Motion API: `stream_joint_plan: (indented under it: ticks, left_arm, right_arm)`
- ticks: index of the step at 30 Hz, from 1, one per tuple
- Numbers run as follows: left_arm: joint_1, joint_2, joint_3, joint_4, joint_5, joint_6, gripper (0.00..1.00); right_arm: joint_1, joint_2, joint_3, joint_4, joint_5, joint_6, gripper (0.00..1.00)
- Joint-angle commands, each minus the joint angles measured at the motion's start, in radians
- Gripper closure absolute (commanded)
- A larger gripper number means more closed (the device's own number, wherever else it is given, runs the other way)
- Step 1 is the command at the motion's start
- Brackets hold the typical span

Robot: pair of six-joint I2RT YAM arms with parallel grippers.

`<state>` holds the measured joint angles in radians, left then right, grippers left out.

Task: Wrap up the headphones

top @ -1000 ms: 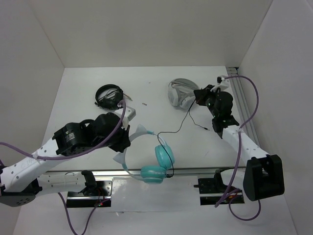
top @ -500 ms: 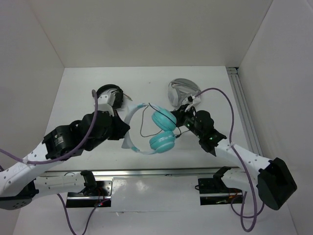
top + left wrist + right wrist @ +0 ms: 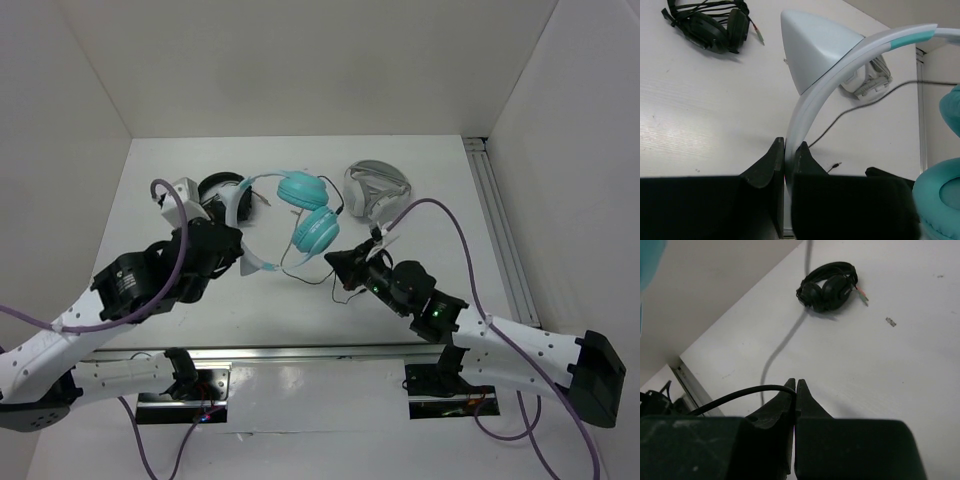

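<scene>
The headphones have two teal ear cups [image 3: 306,209] and a pale headband [image 3: 238,203], and are held up over the middle of the table. My left gripper [image 3: 242,258] is shut on the middle of the headband; in the left wrist view its jaws [image 3: 788,150] clamp the pale band [image 3: 840,65], with a teal cup [image 3: 942,200] at the right edge. The thin black cable [image 3: 300,268] hangs from the cups to my right gripper [image 3: 332,261]. In the right wrist view that gripper [image 3: 796,386] is shut on the cable [image 3: 740,394].
All-black headphones [image 3: 216,190] lie at the back left, just behind the headband, and also show in the right wrist view [image 3: 829,287]. White and grey headphones [image 3: 376,188] lie at the back right. A metal rail [image 3: 497,230] runs along the right side of the table.
My left gripper has carried the headphones up and toward the back of the table. My right gripper has swung forward and left with the cable.
</scene>
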<state>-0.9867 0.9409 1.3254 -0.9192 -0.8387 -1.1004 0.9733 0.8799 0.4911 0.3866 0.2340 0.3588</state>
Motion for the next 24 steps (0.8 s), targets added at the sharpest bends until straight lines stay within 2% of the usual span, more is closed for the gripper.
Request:
stream_joint_plan:
  ticks: [1,5,7,9,12,14,15,17,18,21,22,23,24]
  left_arm:
    - [0.022,0.022,0.009,0.105,-0.031,-0.02,1.0]
    - [0.033,0.022,0.0,0.071,-0.031,0.003,1.0]
    - [0.074,0.022,0.041,0.045,-0.022,0.034,1.0]
    - [0.097,0.022,0.072,0.045,0.026,0.127,1.0]
    - [0.122,0.036,0.173,-0.048,0.035,0.181,1.0]
    - [0.144,0.056,0.271,-0.167,0.024,0.182,1.0]
    - [0.145,0.056,0.3,-0.191,0.024,0.203,1.0]
    - [0.145,0.056,0.366,-0.234,0.024,0.214,1.0]
    - [0.145,0.047,0.38,-0.234,0.061,0.235,1.0]
    - [0.154,0.036,0.44,-0.234,0.134,0.303,1.0]
    - [0.154,0.047,0.458,-0.257,0.151,0.319,1.0]
    - [0.154,0.067,0.5,-0.276,0.165,0.32,1.0]
    - [0.154,0.067,0.512,-0.286,0.188,0.345,1.0]
  right_arm:
    - [0.044,0.016,0.078,-0.049,0.154,-0.07,1.0]
    - [0.044,0.008,0.119,-0.132,0.307,-0.099,1.0]
    - [0.044,0.008,0.128,-0.179,0.399,-0.1,1.0]
    - [-0.007,0.028,0.158,-0.277,0.486,-0.077,1.0]
    - [-0.077,0.037,0.153,-0.307,0.43,-0.051,1.0]
    - [-0.099,0.027,0.129,-0.295,0.421,-0.031,1.0]
    - [-0.113,0.039,0.129,-0.304,0.421,-0.031,0.97]
    - [-0.171,0.079,0.139,-0.333,0.38,-0.008,0.83]
    - [-0.188,0.121,0.139,-0.362,0.355,0.012,0.56]
    - [-0.202,0.108,0.129,-0.347,0.243,0.0,0.24]
    - [-0.202,0.082,0.115,-0.31,0.164,-0.02,0.0]
    - [-0.202,0.053,0.106,-0.301,0.118,-0.032,0.0]
    - [-0.211,0.001,0.106,-0.287,-0.013,-0.081,0.0]
